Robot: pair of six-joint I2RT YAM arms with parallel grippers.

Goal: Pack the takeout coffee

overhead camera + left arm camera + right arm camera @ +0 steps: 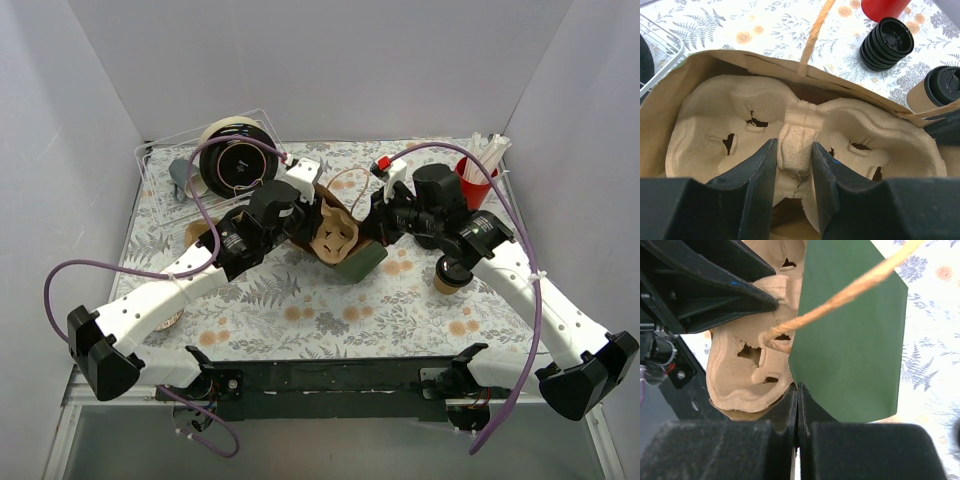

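Left side: my left gripper [792, 145] is clamped on the centre ridge of the pulp cup carrier [715, 115], one finger on each side of the ridge and touching it. The carrier lies inside the mouth of the paper bag [715, 62], and both wells that I can see are empty. The bag is held up tilted above the bench [300, 310] by both grippers, its mouth facing my left wrist and its twine handle [815, 35] standing up from the far rim. Centre: my right gripper [798, 387] is pinched flat on the edge of the bag's green outer panel, jaws together with only paper between them. Right side: a stack of loose black lids [887, 42] sits beyond the bag, and the takeout coffee [935, 90] stands upright just beside the bag's right corner, lid on, outside the bag and unheld. Assessment: the step in hand is seating the carrier in the bag, and the coffee is not yet packed. The next move, as I judge it, calls for freeing the carrier once it sits square, then taking the cup by its body, keeping it upright, and lowering it into a well while the bag's mouth is held open.
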